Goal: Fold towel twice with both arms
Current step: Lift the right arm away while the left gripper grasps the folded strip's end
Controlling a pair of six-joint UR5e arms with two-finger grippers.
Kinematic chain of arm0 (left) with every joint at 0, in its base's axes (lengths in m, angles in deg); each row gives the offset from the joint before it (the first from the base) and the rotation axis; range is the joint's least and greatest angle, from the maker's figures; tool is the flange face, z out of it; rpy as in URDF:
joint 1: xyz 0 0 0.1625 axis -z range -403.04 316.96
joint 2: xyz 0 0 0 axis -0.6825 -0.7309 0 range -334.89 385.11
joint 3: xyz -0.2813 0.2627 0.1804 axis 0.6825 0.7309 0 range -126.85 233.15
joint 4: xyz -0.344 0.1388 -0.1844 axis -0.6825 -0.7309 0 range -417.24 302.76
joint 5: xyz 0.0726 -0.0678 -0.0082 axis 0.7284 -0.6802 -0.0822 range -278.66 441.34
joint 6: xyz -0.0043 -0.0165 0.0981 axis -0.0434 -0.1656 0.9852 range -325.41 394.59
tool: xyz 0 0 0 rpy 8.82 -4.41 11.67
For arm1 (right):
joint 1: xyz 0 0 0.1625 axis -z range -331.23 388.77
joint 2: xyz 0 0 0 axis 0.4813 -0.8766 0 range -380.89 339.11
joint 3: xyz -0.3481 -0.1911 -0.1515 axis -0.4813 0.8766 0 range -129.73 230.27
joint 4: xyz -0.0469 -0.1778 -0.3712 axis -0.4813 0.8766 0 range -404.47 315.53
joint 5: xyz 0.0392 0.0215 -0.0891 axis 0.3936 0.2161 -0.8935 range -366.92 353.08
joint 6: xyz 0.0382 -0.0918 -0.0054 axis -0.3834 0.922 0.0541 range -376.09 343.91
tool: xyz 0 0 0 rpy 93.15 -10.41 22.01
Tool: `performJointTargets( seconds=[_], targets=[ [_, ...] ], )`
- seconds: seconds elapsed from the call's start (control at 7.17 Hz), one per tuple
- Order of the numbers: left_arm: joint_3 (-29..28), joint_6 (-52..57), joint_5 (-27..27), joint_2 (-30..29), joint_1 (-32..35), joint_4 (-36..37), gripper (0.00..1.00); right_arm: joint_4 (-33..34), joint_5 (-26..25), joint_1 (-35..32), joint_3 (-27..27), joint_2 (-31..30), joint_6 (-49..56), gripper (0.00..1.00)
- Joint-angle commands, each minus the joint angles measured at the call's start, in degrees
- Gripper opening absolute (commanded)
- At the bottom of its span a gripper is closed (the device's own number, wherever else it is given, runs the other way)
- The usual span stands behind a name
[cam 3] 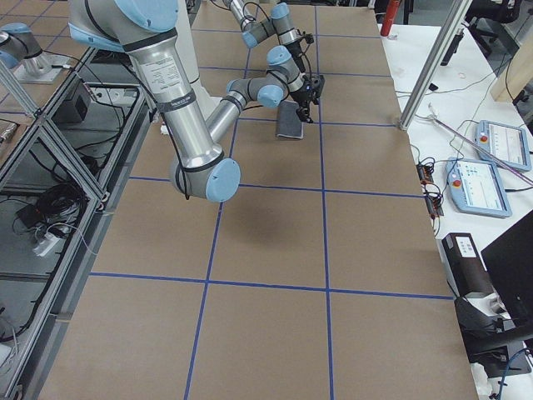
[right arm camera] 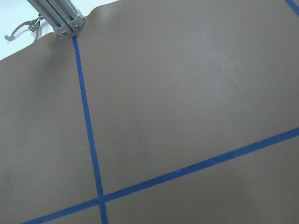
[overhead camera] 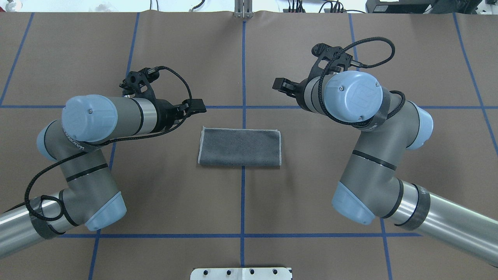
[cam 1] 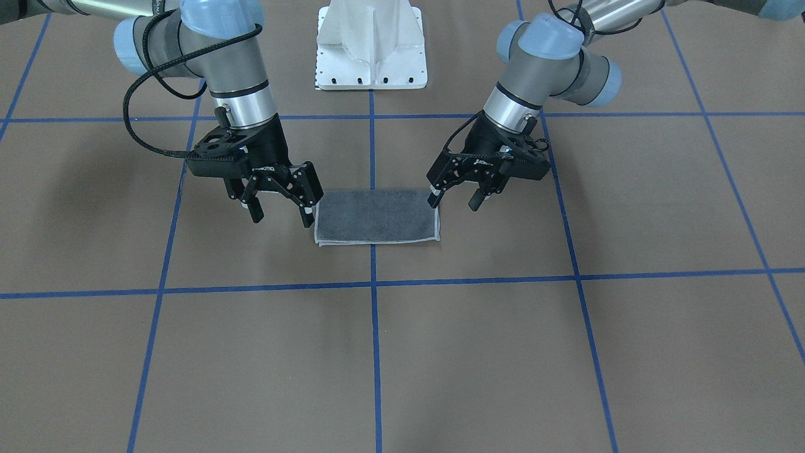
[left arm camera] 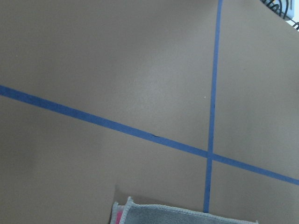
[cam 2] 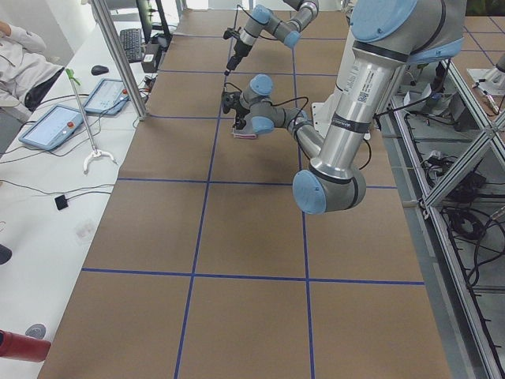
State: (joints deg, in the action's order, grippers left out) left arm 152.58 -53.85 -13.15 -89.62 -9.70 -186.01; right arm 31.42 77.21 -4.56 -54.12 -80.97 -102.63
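The towel (cam 1: 377, 217), dark grey face up, lies as a flat rectangle across the blue centre line of the table (cam 1: 566, 352), apparently with 1 of its 2 folds done. The left gripper (cam 1: 455, 201) and right gripper (cam 1: 282, 217) hang at its short ends, jaws spread and empty, seemingly placed to take the corners for fold 2.
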Motion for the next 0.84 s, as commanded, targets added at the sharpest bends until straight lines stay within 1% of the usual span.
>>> performJointTargets(
  seconds=[0.0,0.14,0.28,0.42,0.56,0.7],
  targets=[
    [0.33,0.19,3.43,0.12,-0.38,-0.25,1.0,-5.2,-15.24,6.23,0.5,-0.3,-0.91,1.0],
    [0.33,0.28,3.43,0.03,-0.38,-0.69,1.0,-5.41,-16.44,6.44,0.15,-0.74,0.05,0.92],
    [0.33,0.63,3.0,-0.23,-0.56,-1.21,1.0,-5.76,-15.76,6.61,-0.29,-0.74,1.54,0.91],
    [0.24,0.72,3.17,-0.32,-0.65,-3.48,1.0,-8.37,-15.58,6.44,-0.12,-0.65,7.64,0.98],
    [-0.63,0.64,3.26,-0.06,-0.73,-6.98,1.0,-11.88,-11.14,5.66,-0.11,-0.74,8.57,0.98],
    [-0.81,0.63,3.69,0.12,-0.56,-8.67,0.99,-11.3,-2.13,2.34,-0.29,-1.26,10.24,0.99]
  ],
)
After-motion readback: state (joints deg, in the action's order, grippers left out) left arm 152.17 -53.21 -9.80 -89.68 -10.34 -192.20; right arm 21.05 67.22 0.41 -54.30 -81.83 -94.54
